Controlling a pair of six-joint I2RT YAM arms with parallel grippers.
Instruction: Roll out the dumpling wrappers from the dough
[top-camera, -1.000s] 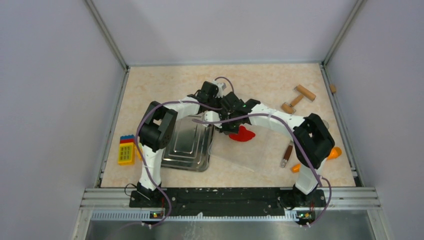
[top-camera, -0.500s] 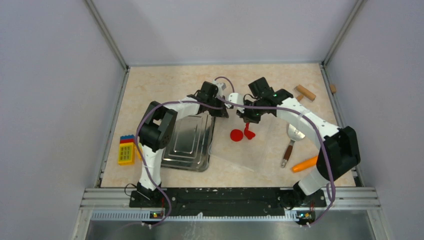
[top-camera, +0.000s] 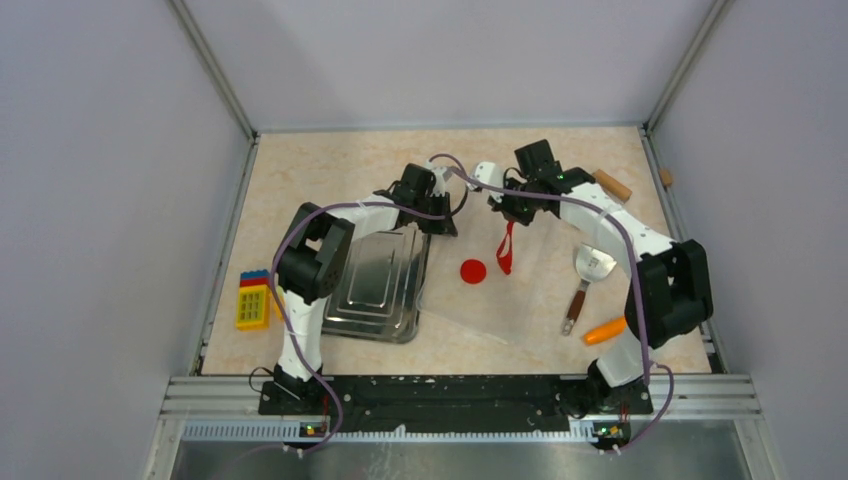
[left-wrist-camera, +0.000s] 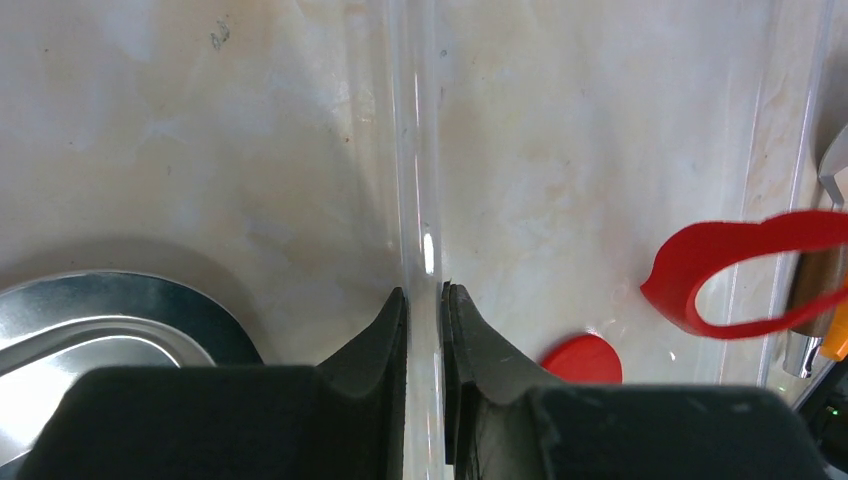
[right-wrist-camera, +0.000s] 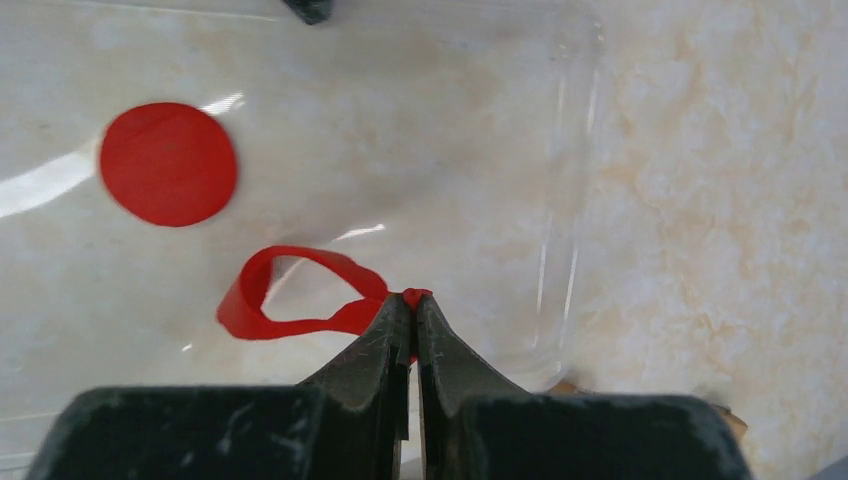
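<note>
Right tool (right-wrist-camera: 412, 300) is hanging above the far part of the clear sheet (top-camera: 500, 310), its jaws pressed together on one end of the dough (right-wrist-camera: 238, 300), a thin bright red strip that is drooping down from the tips as an open loop and reaching toward the sheet without clearly resting on it. Left tool (left-wrist-camera: 425, 295) is sitting at the sheet's far left corner, its jaws narrowed onto the sheet's raised edge, which is running up between the two fingers. Under everything the pale marbled worktop (top-camera: 330, 170) is carrying the lot, and the clear sheet is lying near its middle, slightly askew. Just left of the sheet a rectangular metal tray (top-camera: 375, 285) is resting with its right rim touching or slightly overlapping the sheet's edge. Well left of the sheet, beyond the tray, a yellow toy block (top-camera: 252, 300) is lying flat. Beside the sheet's right edge a metal spatula (top-camera: 585, 275) with a wooden handle is lying with its blade pointing away from the arm bases, and an orange carrot (top-camera: 605, 330) is lying just off the sheet's near right corner. On the sheet itself, a little left of the hanging loop, the dumpling wrapper (right-wrist-camera: 168, 163) is lying flat, a small neat red disc, apart from the dough.
</note>
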